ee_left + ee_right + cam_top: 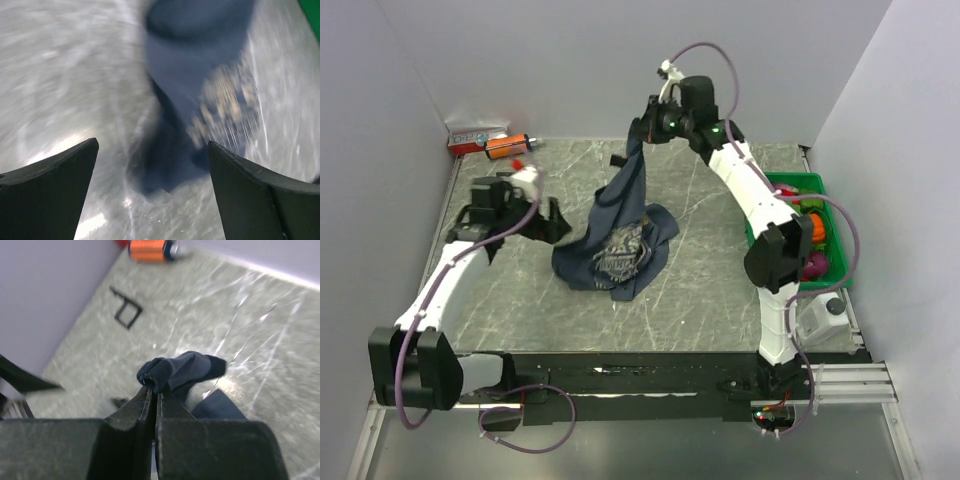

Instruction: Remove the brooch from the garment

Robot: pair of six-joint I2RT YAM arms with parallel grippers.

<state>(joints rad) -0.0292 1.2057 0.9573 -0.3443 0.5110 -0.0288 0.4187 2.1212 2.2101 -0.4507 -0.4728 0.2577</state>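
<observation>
Right wrist view shows how little holds all this up: the right gripper (154, 390) has its fingers pressed together on one small bunched fold of the navy tank top (185, 371), and most of the cloth's weight hangs from that pinch. A tug from the other side could well slide the fold out and drop the whole drape back into a heap.

The second risk is the brooch itself. I cannot find it in any view. It is either buried in the folds or too small to make out, and the left wrist picture is blurred. A grab made on that evidence would likely close on cloth alone. Were the ornament found, pulling while its pin is fastened could tear or drag the fabric.

From the top camera, the right arm stretches long toward the back wall with its wrist raised. The top hangs from it in a narrow cone down to the marble-patterned table (710, 290), and the printed chest (620, 248) lies crumpled on the surface. The left arm is bent and low. The left gripper (152, 145) sits just to the left of the heap and points at it, with its jaws spread wide and nothing between them. The orange cylinder (149, 249) lies well away at the back.
</observation>
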